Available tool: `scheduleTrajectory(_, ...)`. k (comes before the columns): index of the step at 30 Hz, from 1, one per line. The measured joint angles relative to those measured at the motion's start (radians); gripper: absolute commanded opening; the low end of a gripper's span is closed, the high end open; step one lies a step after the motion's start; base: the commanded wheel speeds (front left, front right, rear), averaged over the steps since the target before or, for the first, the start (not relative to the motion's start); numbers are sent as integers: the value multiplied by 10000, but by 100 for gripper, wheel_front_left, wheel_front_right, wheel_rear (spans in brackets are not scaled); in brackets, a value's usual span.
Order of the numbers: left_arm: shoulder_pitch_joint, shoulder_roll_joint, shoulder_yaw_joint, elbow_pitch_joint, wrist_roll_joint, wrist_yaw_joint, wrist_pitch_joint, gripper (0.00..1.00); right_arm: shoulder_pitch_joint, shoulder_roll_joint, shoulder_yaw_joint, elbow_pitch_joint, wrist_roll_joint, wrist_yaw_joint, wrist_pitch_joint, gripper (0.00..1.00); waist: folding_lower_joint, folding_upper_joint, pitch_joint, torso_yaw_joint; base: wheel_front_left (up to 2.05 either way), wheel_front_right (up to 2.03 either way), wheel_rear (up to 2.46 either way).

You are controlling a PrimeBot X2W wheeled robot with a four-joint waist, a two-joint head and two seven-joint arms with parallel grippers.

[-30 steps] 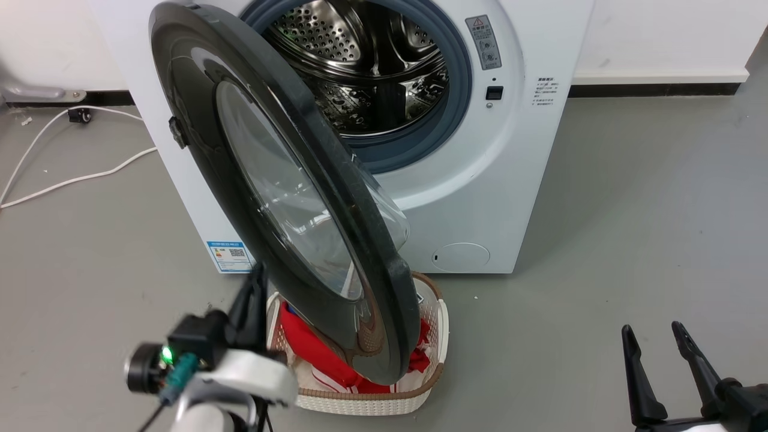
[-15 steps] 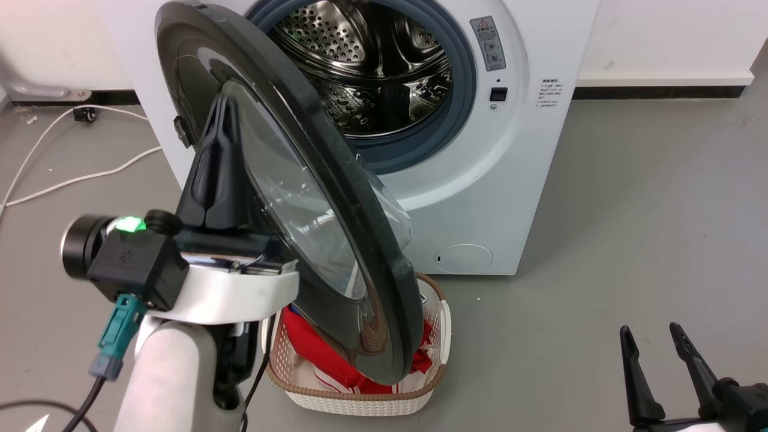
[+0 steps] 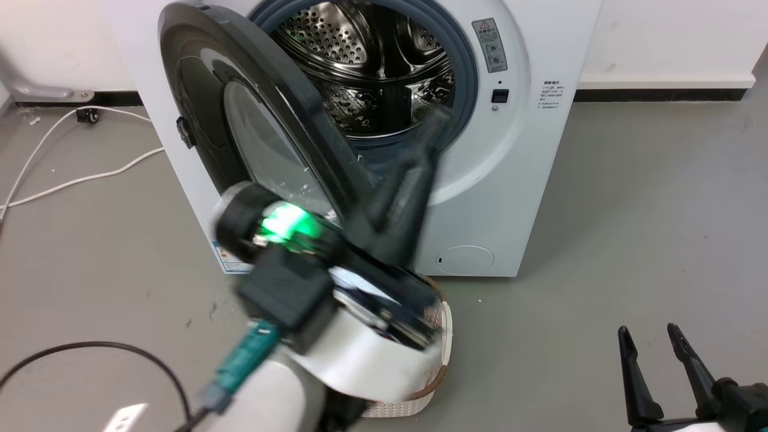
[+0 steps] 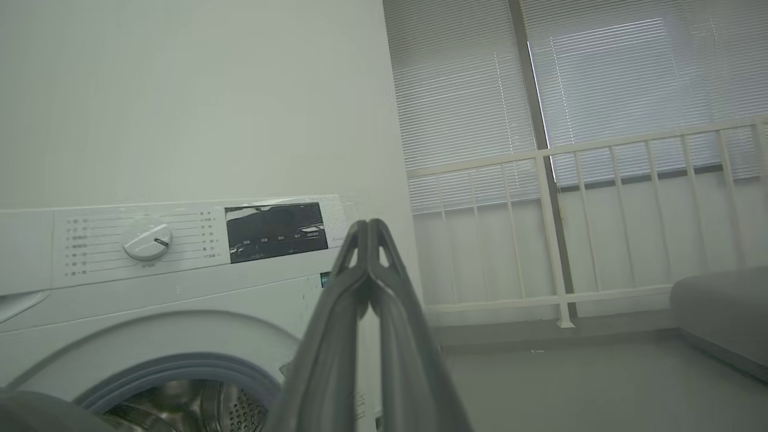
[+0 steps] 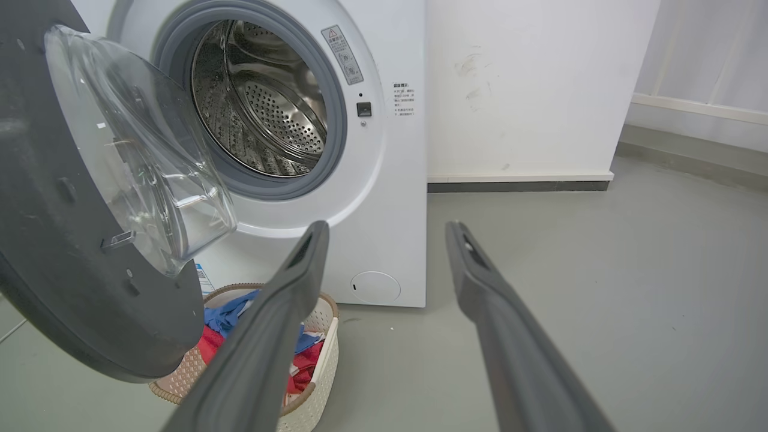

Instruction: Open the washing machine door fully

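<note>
Nearest the camera in the head view, the right hand (image 3: 649, 331) sits at the lower right above the grey floor (image 3: 630, 210), its 2 dark fingers spread apart and holding nothing. The left arm's pale forearm and wrist camera, with a green light, cross the lower middle as a blur. The left hand (image 4: 368, 240) has its 2 fingers pressed together at the tips with nothing between them. It is too blurred to tell whether it touches anything. Behind the forearm a white laundry basket (image 5: 327, 336) stands on the floor, just in front of the washer, holding red and blue clothes (image 5: 223, 317). The washing machine door (image 3: 201, 108), round and glossy black with a bulging clear centre, hangs from its hinge on the left of the opening, swung partway out at an angle, with its lower edge above the basket. Beyond it stands the white washing machine (image 3: 510, 180), its steel drum (image 3: 372, 60) exposed. A white cable (image 3: 72, 180) lies on the floor to its left, by the wall.
</note>
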Motion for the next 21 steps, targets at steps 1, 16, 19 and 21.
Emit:
scheduleTrajectory(1, 36, -13, -234, 44, -94, -38, 125, 0, 1, 4, -10, 4, 2, -2, -4, 100, 0, 0, -1, 8, 0, 0, 0)
scheduleTrajectory(16, 1970, 75, -3250, 2328, -1241, -389, 2236, 0, -8, 17, -36, 90, 12, -2, -27, 100, 0, 0, 124, 45, 0, 0, 0)
scheduleTrajectory(19, 2061, 167, -3172, 2851, -1208, -199, 2242, 0, -43, 19, -38, 150, 38, -2, -27, 100, 0, 0, 186, 3, 0, 0, 0)
scheduleTrajectory(21, 2051, 201, -2982, 3172, -1156, -21, 2144, 0, -95, 25, -36, 190, 84, -2, -29, 100, 0, 0, 243, -30, 0, 0, 0)
